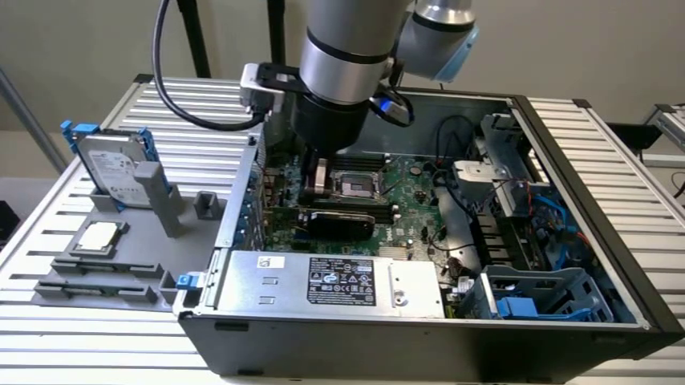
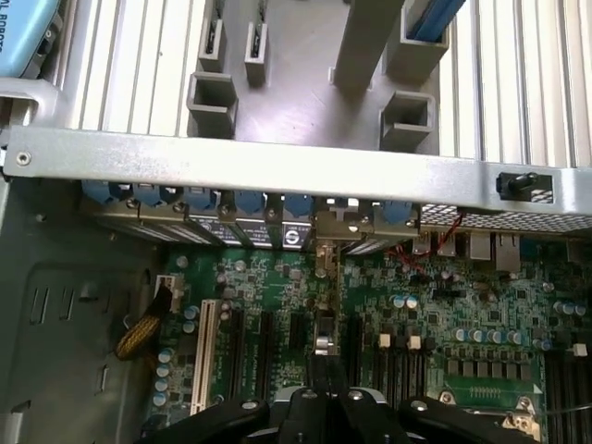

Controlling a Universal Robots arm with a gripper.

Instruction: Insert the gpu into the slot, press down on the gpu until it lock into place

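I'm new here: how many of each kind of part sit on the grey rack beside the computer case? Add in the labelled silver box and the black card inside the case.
hard drive with blue rails: 1
processor chip: 1
power supply box: 1
gpu card: 1
Total: 4

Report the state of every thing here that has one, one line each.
computer case: lying on its side, open on top.
gpu: upright on its edge on the motherboard, just below the pincer; locked or not, cannot tell.
pincer: low inside the computer case, directly over the gpu.
hard drive: upright in the grey holder outside the computer case.
silver chip: flat on the grey holder.
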